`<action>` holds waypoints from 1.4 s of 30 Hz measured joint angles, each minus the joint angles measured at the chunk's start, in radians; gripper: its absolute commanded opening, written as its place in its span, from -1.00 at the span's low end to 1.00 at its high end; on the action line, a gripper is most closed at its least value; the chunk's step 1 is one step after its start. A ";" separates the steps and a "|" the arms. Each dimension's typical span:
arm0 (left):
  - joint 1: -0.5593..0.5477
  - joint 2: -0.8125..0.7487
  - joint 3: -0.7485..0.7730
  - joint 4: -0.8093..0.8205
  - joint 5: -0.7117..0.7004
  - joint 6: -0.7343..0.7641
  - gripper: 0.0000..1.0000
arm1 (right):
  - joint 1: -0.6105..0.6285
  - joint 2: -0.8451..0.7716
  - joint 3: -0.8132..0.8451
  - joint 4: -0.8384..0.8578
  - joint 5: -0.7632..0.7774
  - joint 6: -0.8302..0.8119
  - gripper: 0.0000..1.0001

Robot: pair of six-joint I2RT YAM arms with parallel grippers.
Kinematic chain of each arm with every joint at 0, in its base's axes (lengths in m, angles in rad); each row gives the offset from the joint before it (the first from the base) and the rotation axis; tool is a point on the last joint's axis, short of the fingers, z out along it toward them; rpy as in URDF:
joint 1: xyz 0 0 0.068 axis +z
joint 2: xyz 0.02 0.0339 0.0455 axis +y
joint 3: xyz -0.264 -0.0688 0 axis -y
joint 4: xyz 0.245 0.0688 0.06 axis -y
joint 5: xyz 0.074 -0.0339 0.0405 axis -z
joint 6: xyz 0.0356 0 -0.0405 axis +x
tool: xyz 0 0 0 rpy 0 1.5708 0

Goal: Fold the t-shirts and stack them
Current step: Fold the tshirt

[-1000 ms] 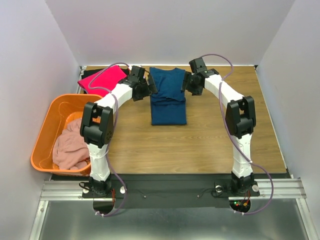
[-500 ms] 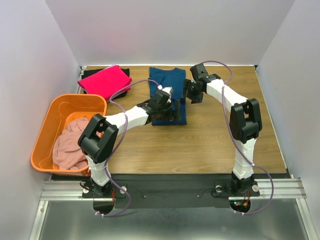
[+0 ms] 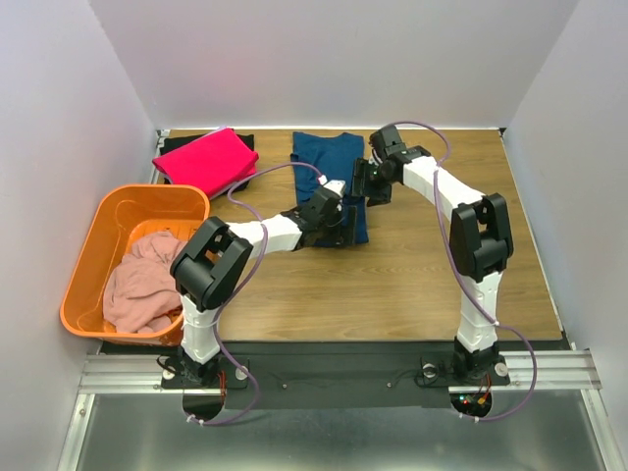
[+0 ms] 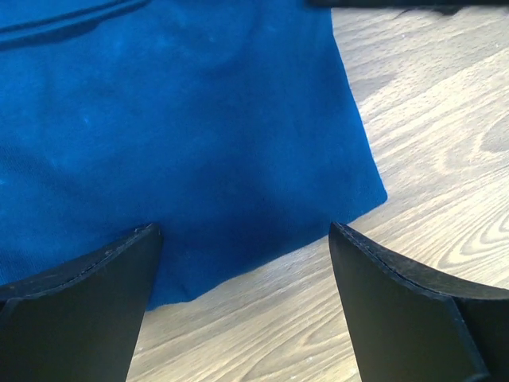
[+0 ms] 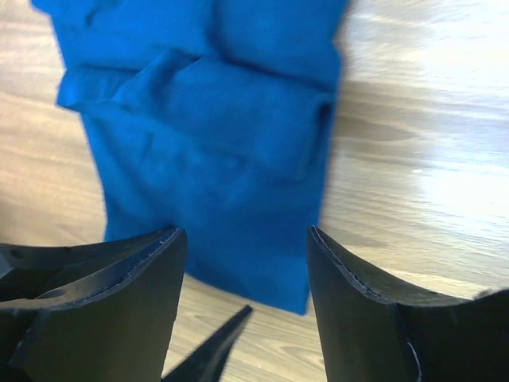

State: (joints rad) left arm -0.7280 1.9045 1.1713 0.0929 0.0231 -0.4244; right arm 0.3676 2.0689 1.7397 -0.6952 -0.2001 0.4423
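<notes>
Navy t-shirt (image 3: 329, 162): partly folded and flat on the table (image 3: 422, 265); we place everything else against it
Left gripper (image 3: 340, 218): over the navy t-shirt's near edge, fingers (image 4: 79, 310) spread wide with nothing between them; we judge it is lined up to take that edge for the next fold
Right gripper (image 3: 361, 184): at the navy t-shirt's right side, fingers (image 5: 374, 310) apart and empty above the cloth, probably set to grip or steady that side
Bright pink t-shirt (image 3: 201, 157): folded, left of the navy t-shirt, lying on a black t-shirt (image 3: 183, 138); we read this as the stack begun, kept clear of the folding spot
Pale pink t-shirt (image 3: 147, 285): crumpled in the orange basket (image 3: 98, 221), further left of the navy t-shirt and nearer the arm bases, waiting its turn
Top view alone: the whole layout and both arms meeting over the navy t-shirt; the finger gaps are too small to judge here
Left wrist view alone: one corner of the navy t-shirt lying smooth on the wood
Right wrist view alone: creases and a doubled layer in the cloth, slightly blurred
</notes>
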 measured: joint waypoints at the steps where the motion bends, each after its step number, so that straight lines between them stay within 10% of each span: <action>1: -0.006 0.000 0.000 0.004 -0.005 0.002 0.97 | 0.005 0.000 0.000 0.000 -0.010 -0.001 0.33; 27: -0.166 -0.137 -0.231 0.128 -0.092 -0.027 0.92 | 0.046 0.120 0.015 -0.005 -0.018 0.018 0.32; 42: -0.241 -0.172 -0.269 0.114 -0.147 -0.057 0.94 | 0.044 0.222 0.346 0.002 0.119 0.117 0.35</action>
State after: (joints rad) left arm -0.9691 1.7329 0.9024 0.2073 -0.1242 -0.4812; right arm 0.4118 2.2913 2.0857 -0.6937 -0.0807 0.5591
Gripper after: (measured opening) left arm 0.963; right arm 0.675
